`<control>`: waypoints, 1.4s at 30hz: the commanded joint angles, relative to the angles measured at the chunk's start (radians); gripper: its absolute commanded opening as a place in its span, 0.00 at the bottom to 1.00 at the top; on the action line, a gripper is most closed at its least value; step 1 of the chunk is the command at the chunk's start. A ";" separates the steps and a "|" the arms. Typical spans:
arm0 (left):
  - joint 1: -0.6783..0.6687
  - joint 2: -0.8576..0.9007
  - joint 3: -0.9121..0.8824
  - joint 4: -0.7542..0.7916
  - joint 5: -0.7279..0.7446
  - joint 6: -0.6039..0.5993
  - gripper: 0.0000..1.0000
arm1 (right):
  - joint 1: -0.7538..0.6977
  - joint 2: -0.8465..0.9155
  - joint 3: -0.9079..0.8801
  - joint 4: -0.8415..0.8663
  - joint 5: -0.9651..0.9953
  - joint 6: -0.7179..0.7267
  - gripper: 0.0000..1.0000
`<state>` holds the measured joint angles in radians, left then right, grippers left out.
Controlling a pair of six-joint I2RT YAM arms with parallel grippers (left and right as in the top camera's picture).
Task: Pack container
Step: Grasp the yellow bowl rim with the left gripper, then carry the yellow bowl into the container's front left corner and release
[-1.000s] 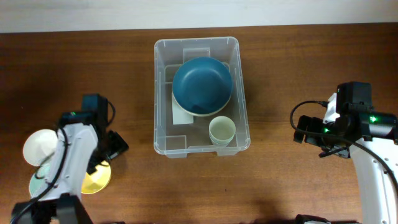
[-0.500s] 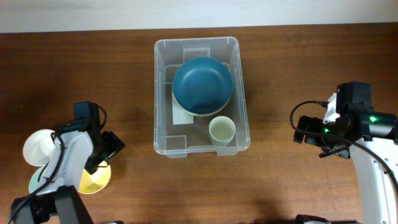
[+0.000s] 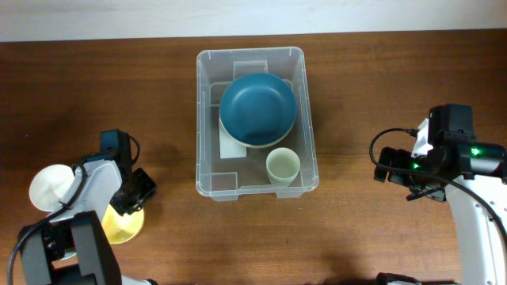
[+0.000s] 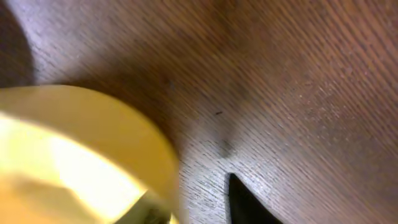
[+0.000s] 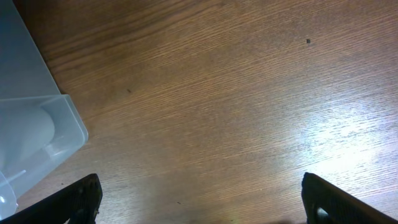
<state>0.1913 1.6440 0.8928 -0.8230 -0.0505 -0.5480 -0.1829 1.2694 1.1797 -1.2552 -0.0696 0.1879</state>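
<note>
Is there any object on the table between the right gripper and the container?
No, nothing visible. Only bare wooden table lies between the right gripper and the near wall of the container.

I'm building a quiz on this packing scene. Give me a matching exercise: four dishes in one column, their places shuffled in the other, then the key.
Things:
1. blue bowl
2. pale green cup
3. yellow bowl
4. white bowl

Places (overhead view):
A. on the table, far left
B. inside the container, lower right corner
C. on the table, partly covered by the left arm
D. inside the container, upper half

Pairs: 1-D, 2-B, 3-C, 4-A
</note>
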 commanded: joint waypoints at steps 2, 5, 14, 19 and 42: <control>0.004 0.006 -0.008 0.004 0.011 0.003 0.03 | -0.006 0.003 -0.002 -0.001 -0.001 0.008 0.98; 0.003 0.006 0.003 0.003 0.011 0.003 0.01 | -0.005 0.003 -0.002 -0.001 -0.001 0.008 0.98; -0.114 -0.063 0.298 -0.180 0.018 0.026 0.01 | -0.006 0.003 -0.002 0.000 -0.001 0.008 0.98; -0.297 -0.127 0.522 -0.263 0.002 0.026 0.01 | -0.006 0.003 -0.002 0.000 -0.001 0.008 0.98; -0.774 0.138 0.682 -0.235 0.031 -0.031 0.01 | -0.005 0.003 -0.002 0.004 -0.002 0.008 0.98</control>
<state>-0.5816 1.7245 1.5703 -1.0546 -0.0742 -0.5697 -0.1829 1.2694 1.1797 -1.2541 -0.0696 0.1879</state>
